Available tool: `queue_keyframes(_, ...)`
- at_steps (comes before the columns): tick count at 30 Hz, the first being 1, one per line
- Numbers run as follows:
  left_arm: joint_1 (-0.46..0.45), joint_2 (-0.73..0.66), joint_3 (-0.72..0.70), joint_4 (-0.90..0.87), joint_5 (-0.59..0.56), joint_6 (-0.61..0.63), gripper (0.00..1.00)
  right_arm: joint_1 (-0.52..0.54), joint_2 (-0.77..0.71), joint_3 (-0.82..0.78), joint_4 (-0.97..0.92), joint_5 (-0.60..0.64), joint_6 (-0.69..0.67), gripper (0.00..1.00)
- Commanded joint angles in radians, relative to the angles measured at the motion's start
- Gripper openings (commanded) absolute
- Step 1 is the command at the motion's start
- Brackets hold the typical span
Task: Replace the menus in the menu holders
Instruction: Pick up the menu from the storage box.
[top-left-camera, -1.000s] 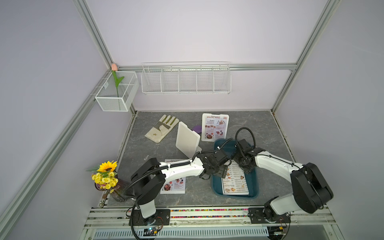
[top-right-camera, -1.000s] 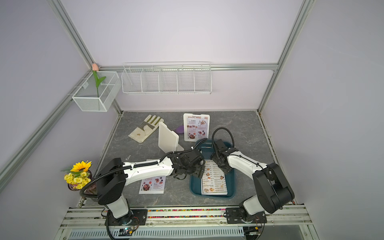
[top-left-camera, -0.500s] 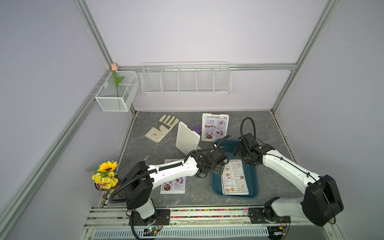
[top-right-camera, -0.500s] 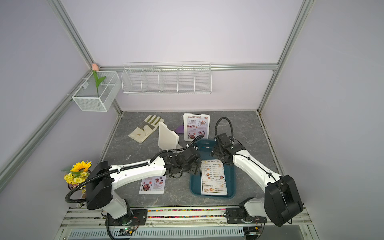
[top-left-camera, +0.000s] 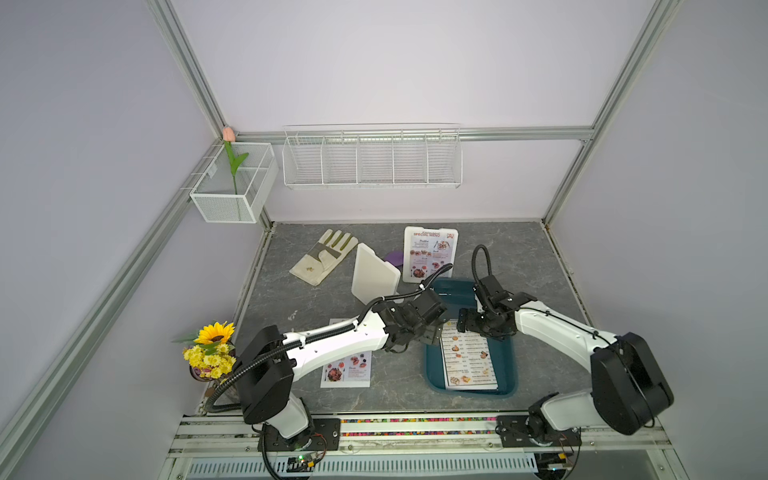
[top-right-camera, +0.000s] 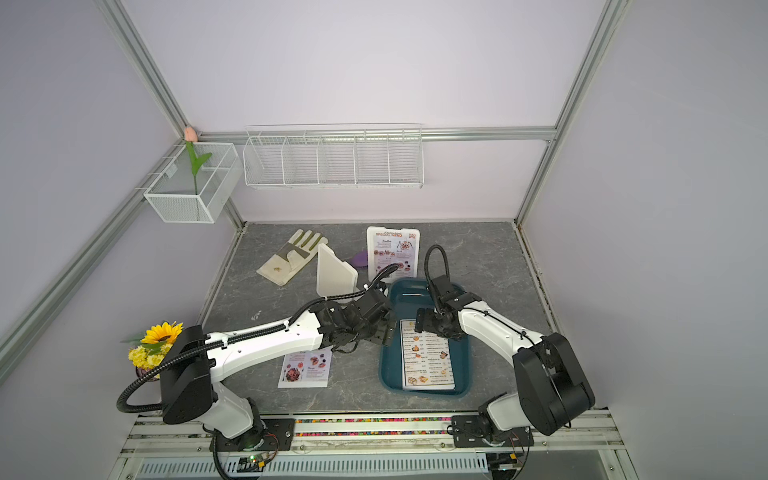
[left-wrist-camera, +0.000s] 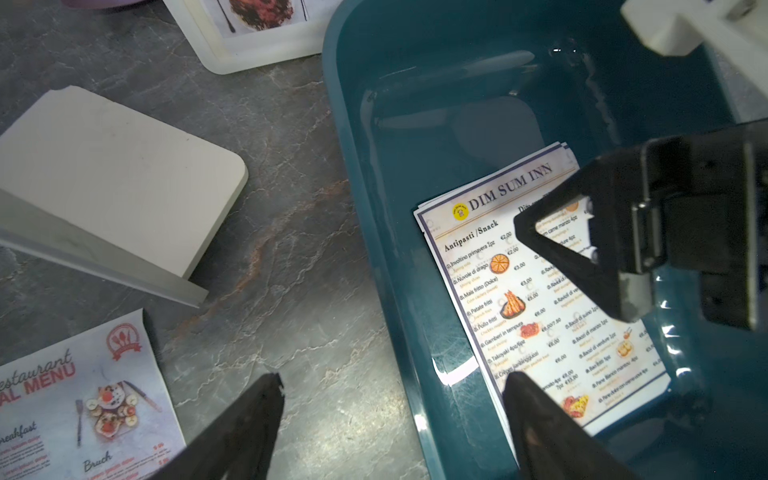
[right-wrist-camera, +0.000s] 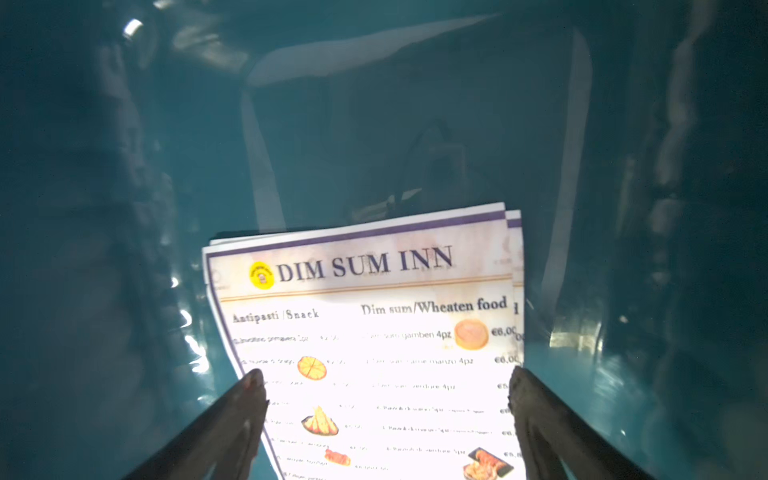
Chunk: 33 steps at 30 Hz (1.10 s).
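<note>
Right gripper (right-wrist-camera: 384, 376): jaws spread, lowered again over the white menus' (top-left-camera: 469, 361) top edge inside the tray (top-left-camera: 453, 291).
Left gripper (left-wrist-camera: 390, 379): jaws spread, astride the tray's side wall.
Meaning: pickup appears imminent.

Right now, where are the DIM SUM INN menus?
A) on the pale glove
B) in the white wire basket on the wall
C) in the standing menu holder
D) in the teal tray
D: the DIM SUM INN menus lie flat on the floor of the teal tray, as both top views and both wrist views show.
</note>
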Motion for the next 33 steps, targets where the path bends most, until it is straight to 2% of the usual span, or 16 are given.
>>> queue_keyframes(1, 0.001, -0.002, -0.014, 0.013, 0.028, -0.001, 0.85, -0.007, 0.015, -0.021, 0.015, 0.013, 0.014, 0.95)
queue_keyframes(8, 0.001, 0.016, -0.046, 0.042, 0.044, -0.03, 0.85, -0.007, 0.074, -0.057, 0.034, 0.039, 0.057, 0.97)
queue_keyframes(12, 0.003, 0.044, -0.066, 0.072, 0.08, -0.039, 0.85, -0.004, 0.097, -0.062, 0.06, 0.008, 0.087, 0.97)
queue_keyframes(15, 0.005, 0.067, -0.072, 0.106, 0.12, -0.044, 0.81, 0.001, 0.094, -0.068, 0.072, -0.02, 0.114, 0.96)
queue_keyframes(22, 0.005, 0.098, -0.06, 0.132, 0.135, -0.041, 0.73, 0.009, 0.057, -0.067, 0.085, -0.083, 0.159, 0.87)
queue_keyframes(33, 0.011, 0.12, -0.033, 0.143, 0.142, -0.04, 0.7, 0.074, 0.159, -0.035, 0.062, -0.118, 0.187, 0.82)
